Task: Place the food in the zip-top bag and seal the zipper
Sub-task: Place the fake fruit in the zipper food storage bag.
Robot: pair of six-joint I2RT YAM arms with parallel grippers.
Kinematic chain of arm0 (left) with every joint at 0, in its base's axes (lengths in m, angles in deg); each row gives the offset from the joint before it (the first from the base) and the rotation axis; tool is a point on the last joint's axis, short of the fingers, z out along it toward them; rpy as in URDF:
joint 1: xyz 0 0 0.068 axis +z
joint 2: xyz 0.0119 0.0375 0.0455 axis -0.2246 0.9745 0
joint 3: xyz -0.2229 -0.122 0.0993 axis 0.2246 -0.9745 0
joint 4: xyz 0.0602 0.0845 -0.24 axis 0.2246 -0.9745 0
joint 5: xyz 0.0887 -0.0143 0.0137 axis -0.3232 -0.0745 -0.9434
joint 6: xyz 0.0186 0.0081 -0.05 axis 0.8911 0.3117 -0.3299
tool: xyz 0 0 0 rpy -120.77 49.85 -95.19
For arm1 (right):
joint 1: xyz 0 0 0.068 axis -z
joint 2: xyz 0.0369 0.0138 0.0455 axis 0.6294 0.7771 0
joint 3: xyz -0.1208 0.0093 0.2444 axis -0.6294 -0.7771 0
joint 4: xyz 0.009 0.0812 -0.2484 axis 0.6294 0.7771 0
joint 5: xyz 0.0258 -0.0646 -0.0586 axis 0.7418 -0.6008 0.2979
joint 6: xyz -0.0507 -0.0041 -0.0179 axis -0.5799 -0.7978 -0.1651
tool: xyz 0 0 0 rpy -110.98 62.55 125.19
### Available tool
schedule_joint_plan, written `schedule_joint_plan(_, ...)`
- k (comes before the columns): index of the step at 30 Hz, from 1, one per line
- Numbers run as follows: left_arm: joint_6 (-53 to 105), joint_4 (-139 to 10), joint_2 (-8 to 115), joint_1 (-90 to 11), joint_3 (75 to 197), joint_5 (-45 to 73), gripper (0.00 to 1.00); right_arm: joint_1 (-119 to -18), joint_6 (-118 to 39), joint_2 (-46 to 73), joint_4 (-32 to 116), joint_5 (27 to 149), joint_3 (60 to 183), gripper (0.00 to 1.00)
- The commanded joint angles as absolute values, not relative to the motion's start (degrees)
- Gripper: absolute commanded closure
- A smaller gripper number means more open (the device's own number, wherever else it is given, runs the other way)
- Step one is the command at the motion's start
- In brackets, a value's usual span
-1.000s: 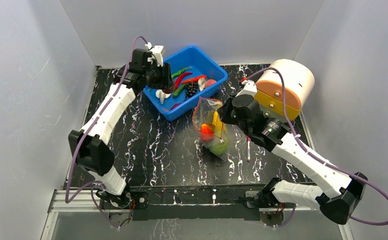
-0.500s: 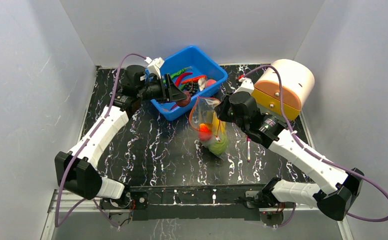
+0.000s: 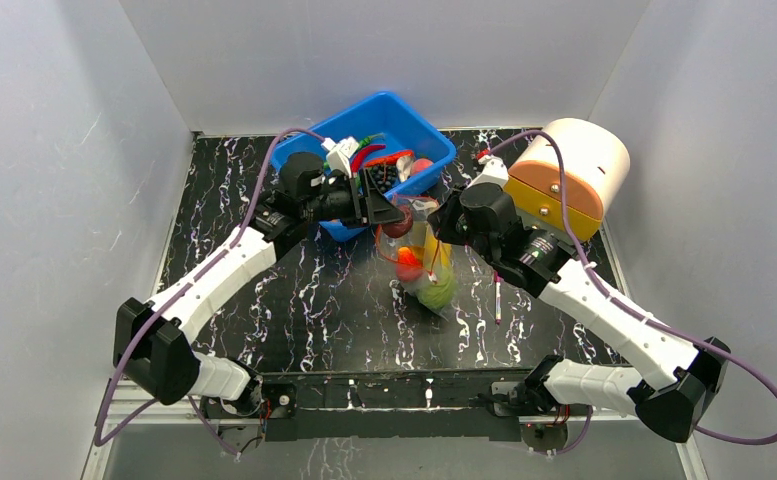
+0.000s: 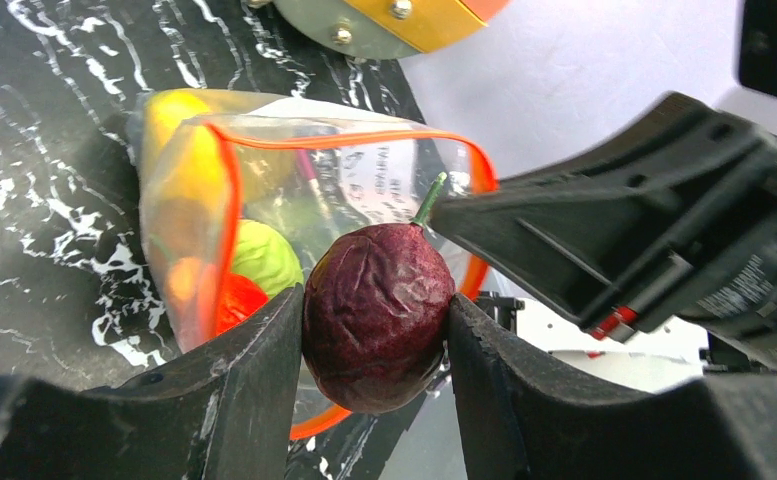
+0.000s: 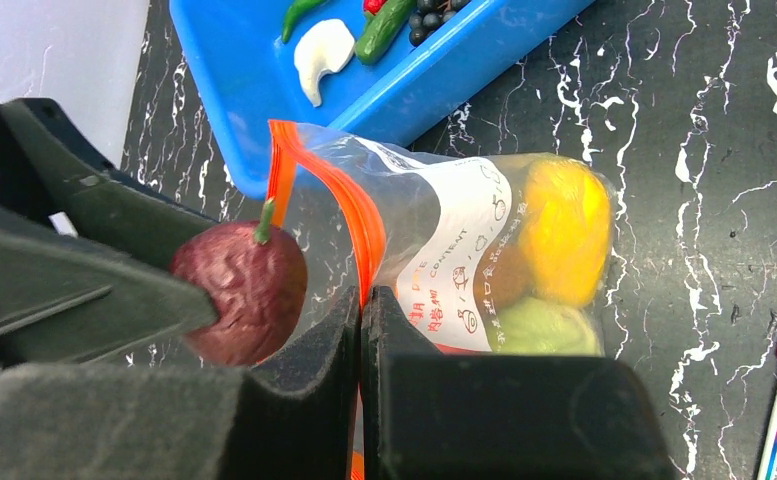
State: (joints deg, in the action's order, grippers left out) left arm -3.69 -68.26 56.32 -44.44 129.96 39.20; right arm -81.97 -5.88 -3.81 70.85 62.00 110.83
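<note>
now, with the left jaws clamped half-wide on the purple fruit at the mouth of the zip-top bag and the right jaws pinched shut on its zipper, carry the fruit well inside before releasing.

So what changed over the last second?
The left tool, gripping the dark purple fruit, swung right from the blue tub to the open mouth of the zip-top bag. The right tool stayed shut on its rim; bagged food and pen unmoved.
</note>
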Motion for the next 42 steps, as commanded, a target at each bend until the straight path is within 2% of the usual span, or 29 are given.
schedule_joint_plan(1, -6.8, -69.3, 57.7, -45.0, 129.7, 33.8, 0.8, -81.6, -5.4, -6.3, 65.5, 61.6, 111.8, 1.0)
schedule_joint_plan(11, -8.6, -69.8, 60.3, -46.9, 130.6, 32.4, 0.78, -81.6, -6.1, -5.7, 64.7, 62.3, 112.1, 1.0)
schedule_joint_plan(20, -10.0, -68.3, 61.3, -47.6, 130.2, 34.4, 0.45, -81.6, -6.5, -6.2, 64.5, 60.9, 111.0, 1.0)
schedule_joint_plan(30, -6.0, -71.7, 59.9, -47.9, 132.7, 31.5, 0.26, -81.6, -7.8, -7.2, 64.7, 58.9, 110.0, 1.0)
schedule_joint_plan(42, 6.1, -81.3, 58.3, -47.9, 138.3, 27.1, 0.23, -81.5, -9.3, -8.7, 65.9, 58.1, 109.2, 1.0)
